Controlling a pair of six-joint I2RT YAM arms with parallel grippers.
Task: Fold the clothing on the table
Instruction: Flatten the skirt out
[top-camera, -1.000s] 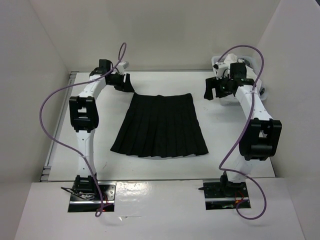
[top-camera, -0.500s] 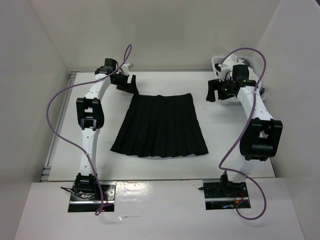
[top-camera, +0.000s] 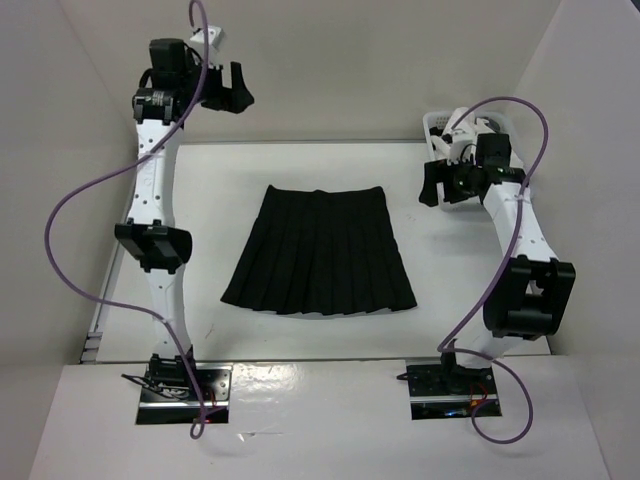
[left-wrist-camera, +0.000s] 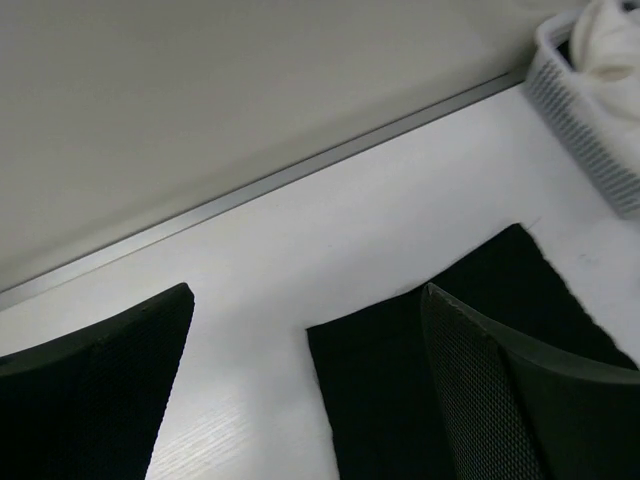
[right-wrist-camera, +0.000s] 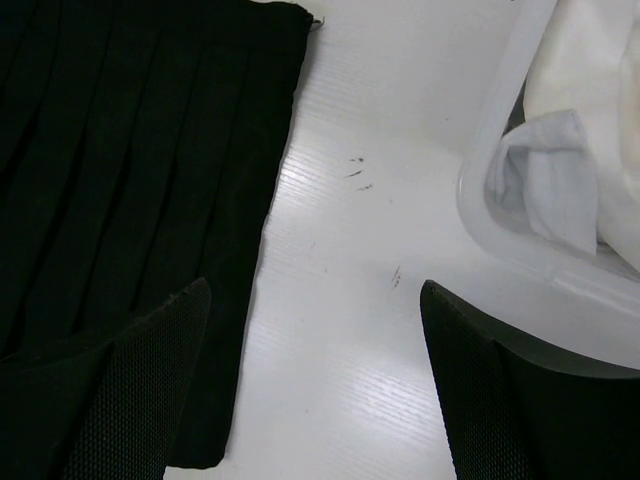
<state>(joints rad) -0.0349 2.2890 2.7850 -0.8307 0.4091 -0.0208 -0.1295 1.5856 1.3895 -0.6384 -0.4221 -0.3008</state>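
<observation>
While the black pleated skirt (top-camera: 320, 250) lies flat and unfolded mid-table (top-camera: 450, 290), waistband toward the far edge, neither arm grips it. The left gripper (top-camera: 225, 92) hangs high over the far-left corner, jaws spread and empty. The right gripper (top-camera: 443, 185) hovers beside the basket (right-wrist-camera: 497, 120), likewise spread. Folding seems not yet begun; next, both claws probably need to descend and pinch corners.

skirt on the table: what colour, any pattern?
Plain black skirt with vertical pleats and no print. It shows best in the top external view.
</observation>
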